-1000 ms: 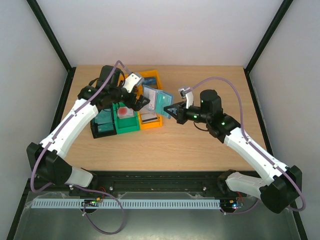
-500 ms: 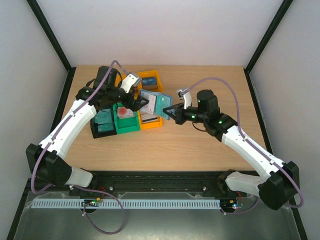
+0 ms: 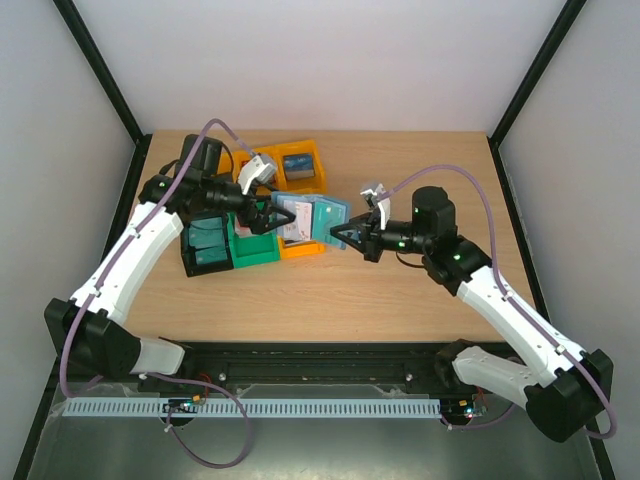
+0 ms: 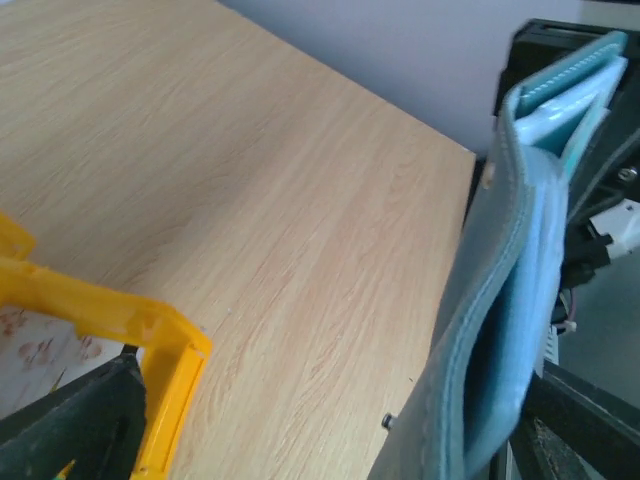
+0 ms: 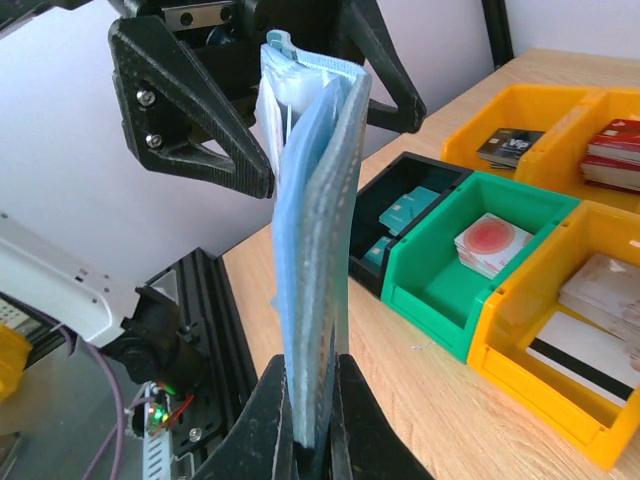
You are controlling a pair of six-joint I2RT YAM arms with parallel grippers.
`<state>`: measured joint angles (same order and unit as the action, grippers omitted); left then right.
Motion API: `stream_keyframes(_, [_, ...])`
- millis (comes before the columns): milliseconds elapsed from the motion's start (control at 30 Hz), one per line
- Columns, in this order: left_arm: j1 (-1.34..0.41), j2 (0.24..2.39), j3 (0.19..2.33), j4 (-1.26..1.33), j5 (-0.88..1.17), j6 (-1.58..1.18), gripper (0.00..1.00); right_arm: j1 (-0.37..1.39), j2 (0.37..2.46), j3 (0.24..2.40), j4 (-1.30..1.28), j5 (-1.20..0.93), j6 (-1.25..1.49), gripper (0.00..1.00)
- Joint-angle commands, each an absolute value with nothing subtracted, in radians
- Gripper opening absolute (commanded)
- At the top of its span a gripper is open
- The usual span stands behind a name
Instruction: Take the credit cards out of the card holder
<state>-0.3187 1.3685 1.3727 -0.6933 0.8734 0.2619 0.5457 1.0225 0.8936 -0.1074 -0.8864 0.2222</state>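
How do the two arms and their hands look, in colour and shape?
The left arm and right arm have white links and black joints with small green lights. A mauve cable loops along each. The left hand and right hand are black, with angular triangular fingers.
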Motion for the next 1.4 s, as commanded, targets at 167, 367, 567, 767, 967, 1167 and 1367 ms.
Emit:
stream_keyframes(167, [-0.319, 1.352, 1.373, -0.811, 1.075, 0.402, 0.18, 0.507, 1.024, 0.885, -0.019, -0.999, 0.208, 0.02])
stream_keyframes(367, [-0.319, 1.355, 1.350, -0.733, 1.060, 0.294, 0.02, 0.473, 1.043, 0.870, 0.019, -0.866, 0.294, 0.17])
stream_keyframes(567, [-0.320, 1.363, 1.316, -0.591, 0.831, 0.116, 0.02, 0.433, 1.096, 0.904, -0.097, -0.510, 0.367, 0.51])
stream_keyframes(767, [-0.320, 1.364, 1.306, -0.557, 0.736, 0.087, 0.02, 0.437, 1.088, 0.945, -0.178, -0.304, 0.379, 0.46])
stream_keyframes(967, [-0.321, 1.370, 1.314, -0.568, 0.776, 0.098, 0.02, 0.542, 0.942, 0.819, 0.160, -0.645, 0.332, 0.34])
stream_keyframes(1167, [-0.324, 1.377, 1.318, -0.573, 0.775, 0.104, 0.02, 0.612, 1.011, 0.726, 0.504, -0.833, 0.509, 0.28])
stream_keyframes(1367, [-0.331, 1.374, 1.339, -0.633, 0.966, 0.153, 0.02, 0.631, 1.196, 0.787, 0.624, -0.837, 0.675, 0.22])
